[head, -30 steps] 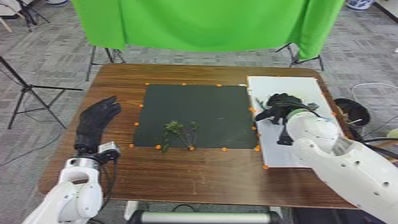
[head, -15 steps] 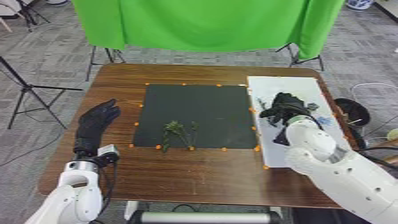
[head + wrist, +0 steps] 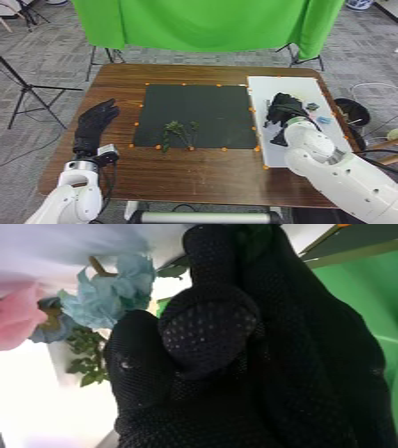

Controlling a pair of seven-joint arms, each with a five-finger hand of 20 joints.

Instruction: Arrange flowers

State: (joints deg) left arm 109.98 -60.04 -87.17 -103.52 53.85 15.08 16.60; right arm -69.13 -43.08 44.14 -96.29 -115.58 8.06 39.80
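Seeing right hand [image 3: 286,109] over white board [image 3: 289,84], near blue flower [image 3: 108,291], we cannot tell its grip; left hand [image 3: 94,122], fingers relaxed, beside dark mat [image 3: 195,102].

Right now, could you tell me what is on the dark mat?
Green sprigs lie on the dark mat by its near edge; the surface beneath them is covered.

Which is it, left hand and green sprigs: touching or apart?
Apart. The head view shows bare table and mat between the left hand and the green sprigs.
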